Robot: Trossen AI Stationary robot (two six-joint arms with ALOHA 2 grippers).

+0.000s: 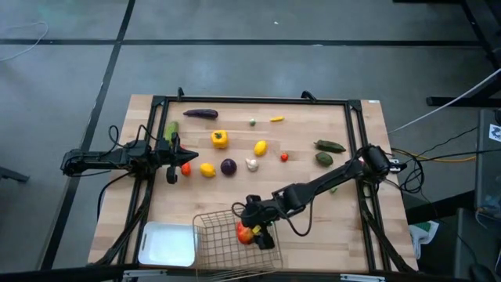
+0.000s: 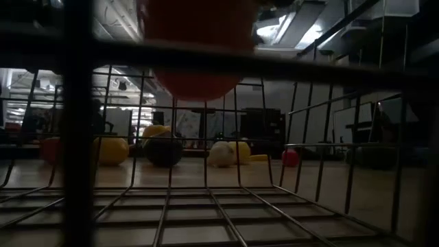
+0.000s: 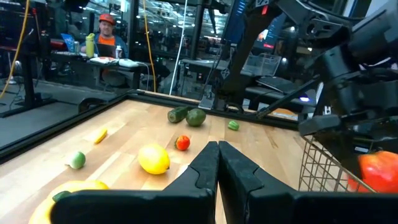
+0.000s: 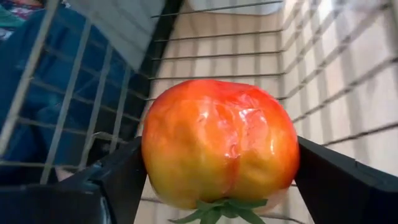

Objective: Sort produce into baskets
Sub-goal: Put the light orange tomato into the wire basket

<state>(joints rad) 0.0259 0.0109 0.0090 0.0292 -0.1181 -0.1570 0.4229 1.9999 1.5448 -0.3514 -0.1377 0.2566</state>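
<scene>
Where clutter ends, wooden table (image 1: 313, 227)

The wire basket (image 1: 223, 235) sits at the table's (image 1: 352, 227) near edge with the shallow tray (image 1: 167, 244) just beside it on the left, while the right gripper (image 1: 252, 234) hangs over the basket's right side with a tomato (image 1: 246, 233) between its fingers. Behind them the loose produce spreads across the table: an eggplant (image 1: 200, 113) along the far edge, a lemon (image 1: 260, 147) and garlic (image 1: 251, 164) near the middle, an onion (image 1: 228, 166) left of the garlic. The left gripper (image 1: 174, 150) waits at the left side of the table.
</scene>
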